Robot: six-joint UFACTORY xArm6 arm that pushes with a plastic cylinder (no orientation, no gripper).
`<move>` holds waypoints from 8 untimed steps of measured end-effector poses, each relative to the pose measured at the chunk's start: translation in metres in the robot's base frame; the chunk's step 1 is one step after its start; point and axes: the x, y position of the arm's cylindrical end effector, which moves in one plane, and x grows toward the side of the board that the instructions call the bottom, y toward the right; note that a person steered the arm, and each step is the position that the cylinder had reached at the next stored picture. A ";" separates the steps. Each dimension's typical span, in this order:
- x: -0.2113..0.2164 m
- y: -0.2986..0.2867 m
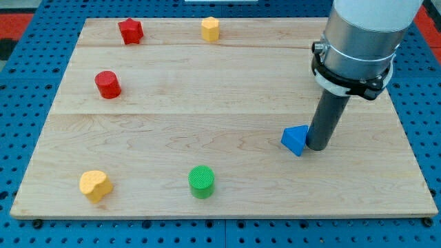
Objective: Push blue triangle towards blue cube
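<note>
The blue triangle [295,140] lies on the wooden board [220,76] at the view's right, below the middle. My tip [319,147] stands right against the triangle's right side, touching it or nearly so. The dark rod rises from there to the grey arm [362,38] at the view's top right. No blue cube shows in the view; it may be hidden behind the arm.
A red star-shaped block [130,31] and a yellow hexagonal block [210,29] sit near the top edge. A red cylinder [107,84] is at the left. A yellow heart-shaped block [95,185] and a green cylinder [202,182] sit near the bottom edge.
</note>
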 end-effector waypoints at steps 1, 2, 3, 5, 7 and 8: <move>0.024 -0.012; 0.022 -0.049; -0.007 -0.056; 0.033 -0.026; -0.049 -0.023; -0.051 -0.023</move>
